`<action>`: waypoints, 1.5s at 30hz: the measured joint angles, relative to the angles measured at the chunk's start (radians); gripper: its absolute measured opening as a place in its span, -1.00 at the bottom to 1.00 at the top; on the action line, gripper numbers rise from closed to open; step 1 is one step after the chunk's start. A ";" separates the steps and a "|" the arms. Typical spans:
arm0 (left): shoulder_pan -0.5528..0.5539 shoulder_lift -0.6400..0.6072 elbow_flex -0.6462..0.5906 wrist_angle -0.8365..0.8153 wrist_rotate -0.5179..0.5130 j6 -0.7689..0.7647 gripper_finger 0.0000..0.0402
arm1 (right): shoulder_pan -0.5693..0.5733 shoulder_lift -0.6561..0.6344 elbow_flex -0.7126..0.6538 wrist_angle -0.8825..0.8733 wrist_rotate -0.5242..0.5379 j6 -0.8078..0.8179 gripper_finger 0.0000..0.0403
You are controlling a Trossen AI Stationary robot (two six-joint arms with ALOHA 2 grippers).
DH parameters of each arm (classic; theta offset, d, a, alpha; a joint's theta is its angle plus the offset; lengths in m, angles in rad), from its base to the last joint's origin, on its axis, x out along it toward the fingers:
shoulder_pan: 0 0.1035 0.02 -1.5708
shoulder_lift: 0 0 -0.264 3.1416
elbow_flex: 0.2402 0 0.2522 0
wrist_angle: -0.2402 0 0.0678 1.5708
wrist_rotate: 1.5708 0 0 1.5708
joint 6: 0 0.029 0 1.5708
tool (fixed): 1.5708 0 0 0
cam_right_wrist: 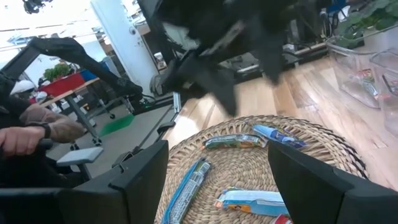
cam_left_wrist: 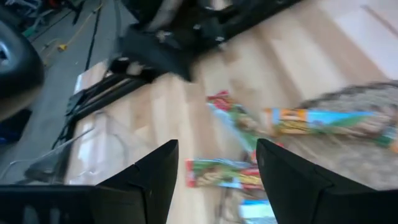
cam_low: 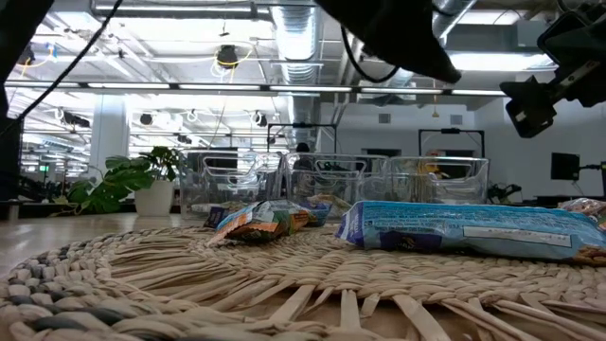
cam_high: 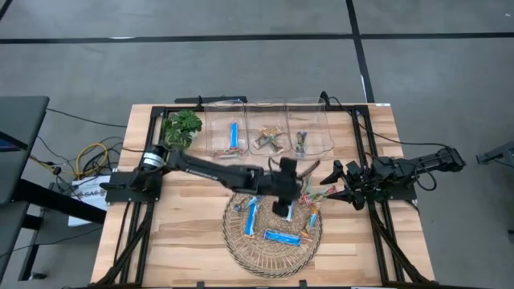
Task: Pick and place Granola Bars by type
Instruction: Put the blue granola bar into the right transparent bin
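The table [cam_high: 185, 233] is pale wood, planked and matt. The mat [cam_high: 241, 245] is coarse woven straw, rough and ribbed. The bars [cam_low: 473, 229] wear glossy, crinkled film wrappers. The bins [cam_high: 309, 120] are clear, shiny plastic. The arms [cam_high: 217, 170] look matt black, the frame [cam_high: 132, 233] dark metal.

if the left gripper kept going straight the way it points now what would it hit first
Probably the green-and-red granola bar lying on the bare table between the open left gripper fingers; depth is unclear, so this is a guess.

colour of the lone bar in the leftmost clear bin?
Bright blue granola bar in the leftmost clear plastic bin; the high view shows it best.
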 joint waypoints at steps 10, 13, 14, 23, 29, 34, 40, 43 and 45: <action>-0.132 0.000 0.000 -0.167 -0.104 -0.105 0.04 | 0.000 0.000 0.000 0.000 0.000 0.000 0.34; -0.131 0.000 0.000 -0.263 -0.084 -0.242 0.04 | 0.000 0.000 0.000 0.000 0.000 0.000 0.34; -0.128 0.000 0.000 -0.297 -0.073 -0.288 0.04 | 0.000 0.000 0.000 0.000 0.000 0.000 0.34; -0.124 -0.012 -0.001 -0.583 -0.042 -0.669 0.04 | 0.000 0.000 0.000 0.000 0.000 0.000 0.34; -0.115 -0.012 -0.003 -0.727 -0.042 -0.850 0.04 | 0.000 0.000 0.000 0.000 0.000 0.000 0.34; -0.091 -0.012 -0.047 -0.778 -0.026 -0.940 0.04 | 0.000 0.000 0.000 0.000 0.000 0.000 0.34; -0.076 -0.012 -0.123 -0.749 0.041 -0.968 0.04 | 0.000 0.000 0.000 0.000 0.000 0.000 0.34; -0.070 -0.011 -0.146 -0.745 0.042 -0.979 0.04 | 0.000 0.000 0.000 0.000 0.000 0.000 0.34; -0.066 -0.011 -0.155 -0.739 0.057 -0.979 0.04 | 0.000 0.000 0.000 0.000 0.000 0.000 0.34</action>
